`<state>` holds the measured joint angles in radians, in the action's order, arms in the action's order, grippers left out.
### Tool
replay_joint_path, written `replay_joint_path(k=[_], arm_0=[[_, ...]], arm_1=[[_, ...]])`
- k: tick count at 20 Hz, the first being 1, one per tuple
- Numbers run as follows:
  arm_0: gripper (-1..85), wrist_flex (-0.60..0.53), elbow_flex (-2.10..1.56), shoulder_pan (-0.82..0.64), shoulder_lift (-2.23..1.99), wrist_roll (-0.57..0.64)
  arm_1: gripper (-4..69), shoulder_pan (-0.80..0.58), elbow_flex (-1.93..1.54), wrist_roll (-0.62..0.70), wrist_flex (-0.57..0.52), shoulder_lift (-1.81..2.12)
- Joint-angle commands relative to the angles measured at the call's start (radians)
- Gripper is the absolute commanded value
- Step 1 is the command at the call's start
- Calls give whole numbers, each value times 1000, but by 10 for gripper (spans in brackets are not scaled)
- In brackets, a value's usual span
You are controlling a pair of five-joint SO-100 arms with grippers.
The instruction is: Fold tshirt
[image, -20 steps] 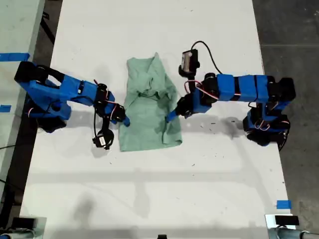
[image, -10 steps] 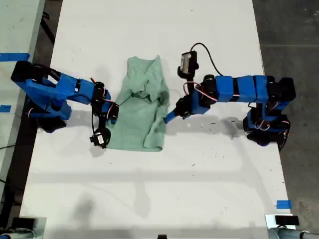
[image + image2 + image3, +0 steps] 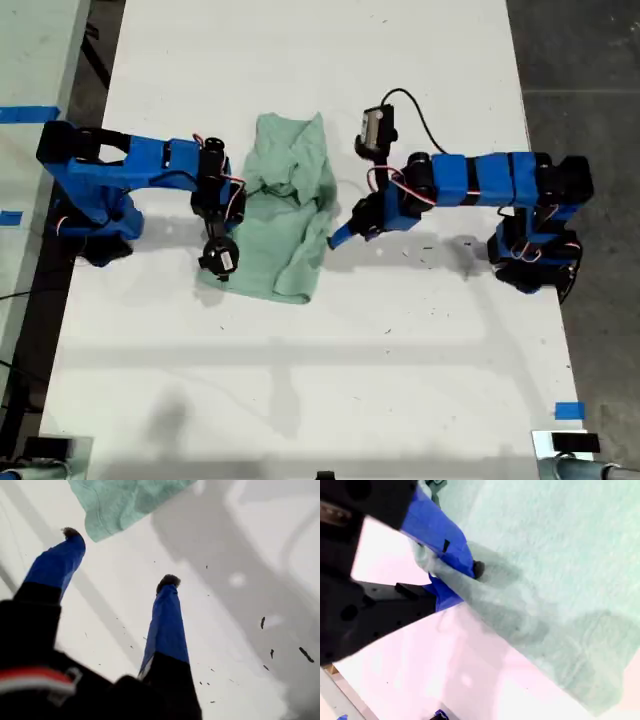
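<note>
The pale mint-green tshirt (image 3: 285, 215) lies crumpled and partly doubled over on the white table (image 3: 300, 380), between the two blue arms. At the shirt's edge toward the exterior view's left, my second gripper (image 3: 230, 207) is shut on a fold of the cloth. In the second wrist view the tshirt (image 3: 560, 555) is drawn taut from that gripper (image 3: 455, 580). My first gripper (image 3: 338, 237) stands open just off the shirt's edge toward the exterior view's right. In the first wrist view its (image 3: 120, 556) fingers are spread with nothing between them, and the tshirt (image 3: 120, 500) lies beyond the tips.
Each arm's base sits at one side of the table in the exterior view. A black cable (image 3: 420, 110) loops behind the first arm. Blue tape marks (image 3: 568, 410) sit near the table's edges. Dark floor (image 3: 580, 60) borders the table on the exterior view's right.
The shirt's lower part has slid toward the exterior view's left, away from the first gripper. The second arm has swung round with the cloth in its jaws. The first arm has barely moved.
</note>
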<state>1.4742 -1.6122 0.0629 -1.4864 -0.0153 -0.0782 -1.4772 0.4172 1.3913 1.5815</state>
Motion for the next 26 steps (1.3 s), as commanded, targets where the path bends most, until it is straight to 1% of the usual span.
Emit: replay_joint_path(k=[1, 4, 6, 7, 8, 9, 10, 12, 20, 21, 22, 23, 25, 26], arm_0=[[0, 31, 284, 15, 166, 32], [0, 72, 612, 34, 440, 69], [12, 35, 692, 34, 552, 89], [53, 17, 693, 28, 586, 97], [184, 12, 693, 21, 614, 100], [275, 12, 692, 14, 634, 103], [307, 26, 686, 8, 638, 100], [310, 89, 684, 6, 609, 95], [288, 419, 638, 58, 209, 80], [288, 433, 603, 75, 158, 67], [289, 423, 538, 95, 95, 43], [272, 380, 451, 123, 23, 15], [269, 279, 264, 192, -124, -71], [269, 256, 207, 221, -161, -110]], arm_1=[[278, 11, 6, 2, -21, 72], [278, 11, -2, 0, -29, 72], [278, 15, -5, -3, -34, 72], [278, 20, -6, -5, -35, 72], [278, 23, -8, -6, -35, 72], [278, 26, -11, -9, -35, 72], [278, 28, -15, -12, -35, 75], [278, 31, -28, -17, -31, 86], [278, 40, -115, -35, -25, 163], [277, 46, -120, -43, -17, 175], [276, 55, -120, -54, -11, 181], [276, 66, -118, -64, -5, 186], [280, 100, -104, -92, 6, 186], [280, 115, -101, -110, 8, 186]])
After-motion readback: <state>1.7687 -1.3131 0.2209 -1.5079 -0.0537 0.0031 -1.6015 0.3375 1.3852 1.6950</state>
